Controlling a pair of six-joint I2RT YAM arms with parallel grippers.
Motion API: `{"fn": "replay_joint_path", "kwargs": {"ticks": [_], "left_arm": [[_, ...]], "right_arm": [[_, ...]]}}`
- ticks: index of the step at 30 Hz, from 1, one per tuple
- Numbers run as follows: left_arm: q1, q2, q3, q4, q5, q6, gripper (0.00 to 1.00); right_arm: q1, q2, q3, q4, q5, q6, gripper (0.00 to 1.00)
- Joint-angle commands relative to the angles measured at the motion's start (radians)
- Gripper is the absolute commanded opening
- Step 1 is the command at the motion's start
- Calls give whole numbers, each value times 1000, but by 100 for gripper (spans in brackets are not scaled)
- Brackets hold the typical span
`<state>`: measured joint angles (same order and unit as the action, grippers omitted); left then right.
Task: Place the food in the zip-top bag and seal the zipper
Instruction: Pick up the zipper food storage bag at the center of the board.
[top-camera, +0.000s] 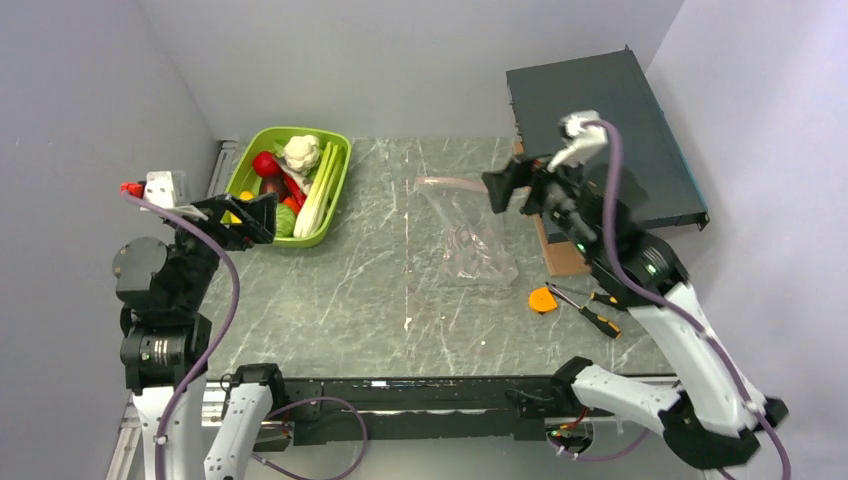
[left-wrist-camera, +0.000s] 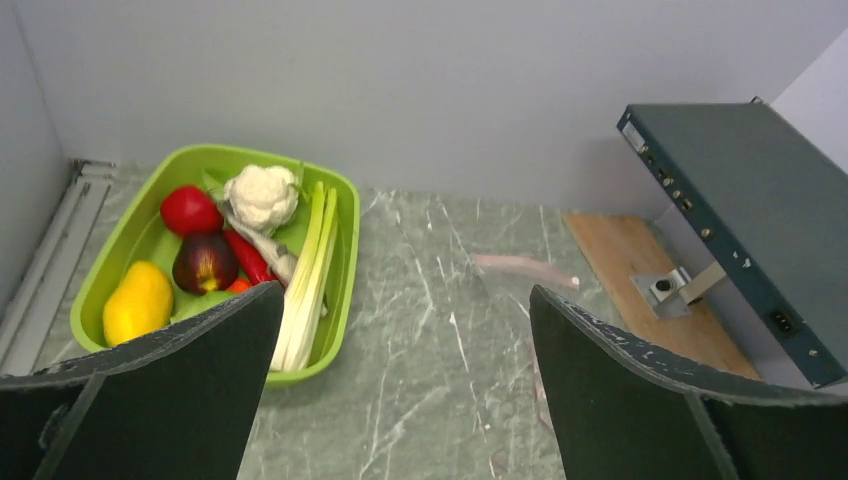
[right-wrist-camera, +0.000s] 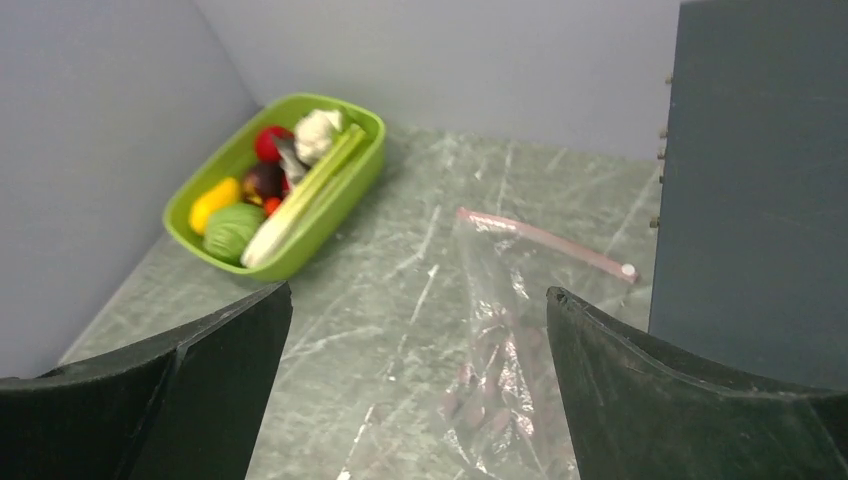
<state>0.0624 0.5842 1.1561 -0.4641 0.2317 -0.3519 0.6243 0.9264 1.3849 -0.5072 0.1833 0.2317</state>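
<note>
Left tool (left-wrist-camera: 402, 300) is wide apart and holding nothing, with the small toy vegetables (left-wrist-camera: 245, 255) just ahead-left in a lime-green plastic tray (left-wrist-camera: 250, 152). Right tool (right-wrist-camera: 418, 295) is spread and empty too. The clear crinkly zip-top bag (right-wrist-camera: 500, 320) lies flat just ahead of it on the grey marbled counter (top-camera: 340, 290), pink zipper strip (right-wrist-camera: 545, 238) at the far end.

Lime-green tray (top-camera: 336, 190), pink zipper (right-wrist-camera: 545, 236)

Food (top-camera: 293, 180) in tray (top-camera: 305, 240) — bag (top-camera: 474, 242) rightward
</note>
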Motion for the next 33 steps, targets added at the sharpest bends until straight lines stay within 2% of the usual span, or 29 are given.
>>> {"fn": "replay_joint_path", "kwargs": {"ticks": [1,6,8,16,19,22,27,33], "left_arm": [[4,29,4,-32,-9,20,99],[5,101,-26,-99,-93,-42,99],[4,123,-43,-116,-106,-68,99],[7,178,-137,-157,-157,-123,99],[7,219,-147,-132,-76,-117,99],[7,297,-120,-74,82,-92,99],[5,483,19,2,240,-109,99],[-27,687,159,-1,293,-63,99]], "right_arm": [[66,171,60,-112,122,-15,100],[287,353,92,-145,339,-71,100],[337,450,93,-157,404,-63,100],[353,615,-58,-48,543,-39,100],[338,688,-46,-43,598,-32,100],[321,755,-21,-38,648,-26,100],[247,853,-1,52,580,-44,100],[185,947,-21,228,517,-142,93]]}}
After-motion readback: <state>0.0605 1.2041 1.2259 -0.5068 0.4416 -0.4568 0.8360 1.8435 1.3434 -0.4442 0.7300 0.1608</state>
